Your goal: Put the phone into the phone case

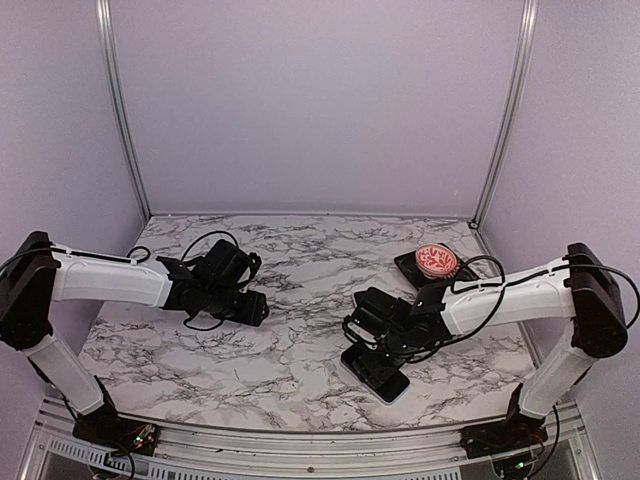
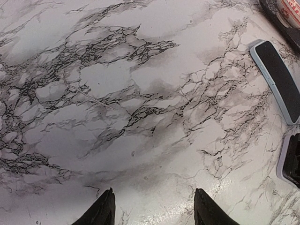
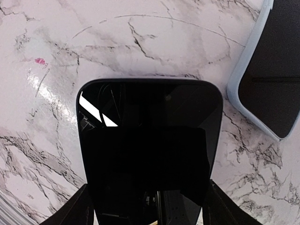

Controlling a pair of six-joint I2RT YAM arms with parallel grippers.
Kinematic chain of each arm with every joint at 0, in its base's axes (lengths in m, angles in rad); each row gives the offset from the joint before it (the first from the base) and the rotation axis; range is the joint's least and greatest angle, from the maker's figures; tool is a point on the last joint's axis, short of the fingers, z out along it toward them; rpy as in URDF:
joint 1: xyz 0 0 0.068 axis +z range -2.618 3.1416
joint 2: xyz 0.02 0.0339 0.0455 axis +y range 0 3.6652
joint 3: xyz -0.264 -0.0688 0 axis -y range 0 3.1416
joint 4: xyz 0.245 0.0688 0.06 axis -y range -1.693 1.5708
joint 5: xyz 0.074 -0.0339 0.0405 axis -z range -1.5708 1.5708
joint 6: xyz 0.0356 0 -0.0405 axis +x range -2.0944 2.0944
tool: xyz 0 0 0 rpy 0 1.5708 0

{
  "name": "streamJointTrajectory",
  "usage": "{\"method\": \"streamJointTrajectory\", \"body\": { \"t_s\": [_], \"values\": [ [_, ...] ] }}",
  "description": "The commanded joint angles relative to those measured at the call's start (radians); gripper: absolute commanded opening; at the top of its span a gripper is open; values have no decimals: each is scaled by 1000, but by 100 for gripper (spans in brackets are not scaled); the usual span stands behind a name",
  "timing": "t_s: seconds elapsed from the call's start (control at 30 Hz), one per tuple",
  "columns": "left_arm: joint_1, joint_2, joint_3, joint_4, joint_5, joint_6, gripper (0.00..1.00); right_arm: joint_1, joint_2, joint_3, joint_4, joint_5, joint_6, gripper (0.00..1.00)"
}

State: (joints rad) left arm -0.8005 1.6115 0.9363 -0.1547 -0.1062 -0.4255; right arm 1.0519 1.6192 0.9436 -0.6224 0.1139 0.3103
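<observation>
Right tool [image 3: 149,208] grasping glossy black rectangular phone [image 3: 150,140]; left tool [image 2: 152,211] released.
Right wrist: pale-blue-rimmed dark phone case [image 3: 269,65] flat on white marble desk [image 3: 140,47], at 2 o'clock of phone, apart. Left wrist: nothing between fingers, phone case at 3 o'clock. Top: left tool at 9 o'clock of desk, right tool at 3 o'clock.

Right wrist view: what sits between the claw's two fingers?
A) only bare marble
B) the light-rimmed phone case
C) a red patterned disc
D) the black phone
D: the black phone fills the gap between the fingers of the right claw, while the light-rimmed case lies off to its upper right.
</observation>
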Motion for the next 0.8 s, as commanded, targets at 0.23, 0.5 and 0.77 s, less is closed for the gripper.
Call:
{"method": "streamJointTrajectory", "body": {
  "t_s": [0.23,0.5,0.77],
  "values": [
    [-5,10,36,-46,-18,22,57,6,28,89,-163,4,-18,99],
    [-5,2,25,-50,-18,21,57,-41,78,54,-184,-101,-27,99],
    [-4,3,36,-53,-11,21,57,-69,118,21,-147,-155,-49,98]
  ]
}}
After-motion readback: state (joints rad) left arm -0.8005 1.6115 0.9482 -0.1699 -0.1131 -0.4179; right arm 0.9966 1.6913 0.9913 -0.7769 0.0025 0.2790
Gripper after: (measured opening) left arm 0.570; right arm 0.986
